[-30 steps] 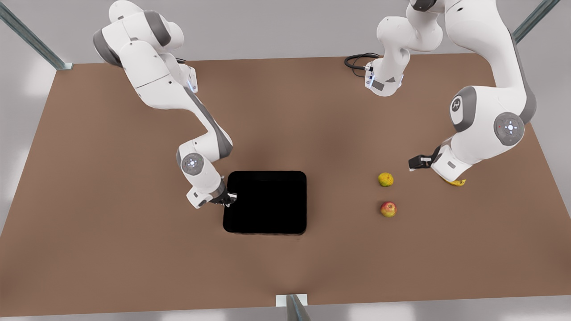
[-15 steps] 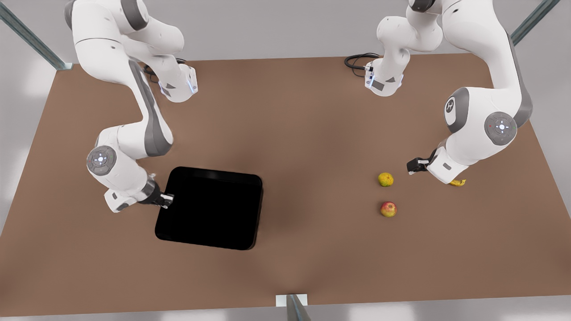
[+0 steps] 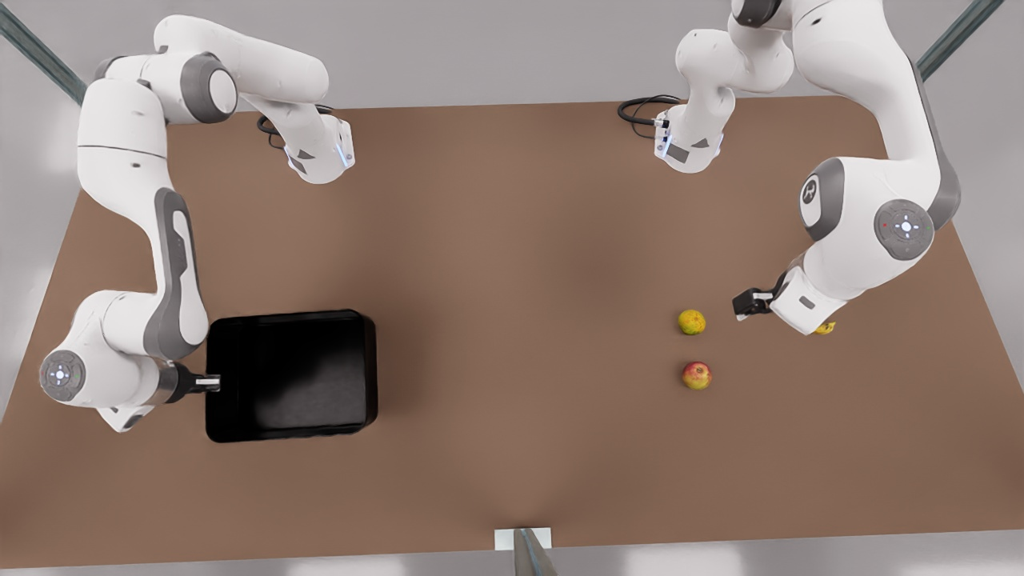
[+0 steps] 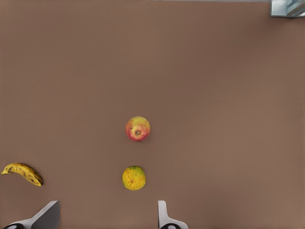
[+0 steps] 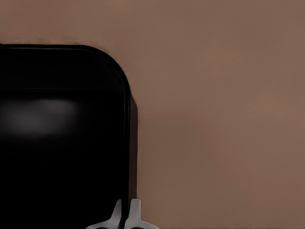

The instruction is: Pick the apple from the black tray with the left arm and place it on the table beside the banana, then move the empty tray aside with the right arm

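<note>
The black tray (image 3: 292, 376) lies empty near the front view's left on the brown table (image 3: 512, 240). My right gripper (image 3: 210, 385) is shut on the rim of the tray (image 5: 57, 143), its fingers pinching the edge at the right gripper (image 5: 126, 217). The apple (image 3: 697, 375) rests on the table at the front view's right, next to a yellow-green round fruit (image 3: 692, 322). The banana (image 3: 825, 327) is partly hidden behind the left arm. My left gripper (image 3: 748, 304) hovers open above the round fruit (image 4: 134, 177), with the apple (image 4: 137, 129) beyond it and the banana (image 4: 23, 173) off to one side.
A black cable (image 3: 640, 108) loops at the back edge near one arm base. A metal post (image 3: 524, 548) stands at the table's front edge. Bare tabletop stretches between the tray and the fruits.
My right gripper has dragged the tray across the table toward the front view's left, turning it a little. The left arm has hardly shifted; the fruits stayed put.
</note>
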Tool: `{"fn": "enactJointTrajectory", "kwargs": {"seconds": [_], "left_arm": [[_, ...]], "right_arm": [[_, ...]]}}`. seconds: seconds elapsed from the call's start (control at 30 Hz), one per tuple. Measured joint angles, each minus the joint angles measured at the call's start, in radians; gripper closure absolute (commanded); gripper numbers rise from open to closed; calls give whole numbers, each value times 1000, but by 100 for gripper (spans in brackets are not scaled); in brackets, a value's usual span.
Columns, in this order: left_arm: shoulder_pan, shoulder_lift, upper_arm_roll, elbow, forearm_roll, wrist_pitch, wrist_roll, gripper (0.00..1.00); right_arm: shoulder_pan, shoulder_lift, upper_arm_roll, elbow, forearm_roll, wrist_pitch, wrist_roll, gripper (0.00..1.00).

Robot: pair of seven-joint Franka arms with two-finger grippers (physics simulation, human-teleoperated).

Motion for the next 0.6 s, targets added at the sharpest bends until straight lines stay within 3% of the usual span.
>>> {"fn": "enactJointTrajectory", "kwargs": {"seconds": [0.03, 0.07, 0.13, 0.17, 0.3, 0.47, 0.6], "left_arm": [[0, 0, 0, 1, 0, 0, 0, 0], [1, 1, 0, 1, 0, 0, 0, 0], [2, 1, 1, 2, 0, 0, 0, 0], [2, 1, 1, 2, 0, 0, 0, 0], [2, 1, 1, 2, 1, -1, -1, 0], [2, 1, 1, 2, 1, -1, -1, 0], [3, 1, 1, 2, 1, -1, -1, 0]], "right_arm": [[1, 12, 1, 5, -4, 2, -22, 88], [1, 19, 1, 8, -9, 5, -42, 69], [2, 24, 1, 10, -18, 10, -78, 14], [2, 24, 2, 10, -22, 12, -92, 0], [6, -18, 17, 33, -28, 5, -137, 0], [26, -198, 180, 46, -30, -82, -125, 0], [26, -222, 218, 56, -30, -141, -90, 0]]}}
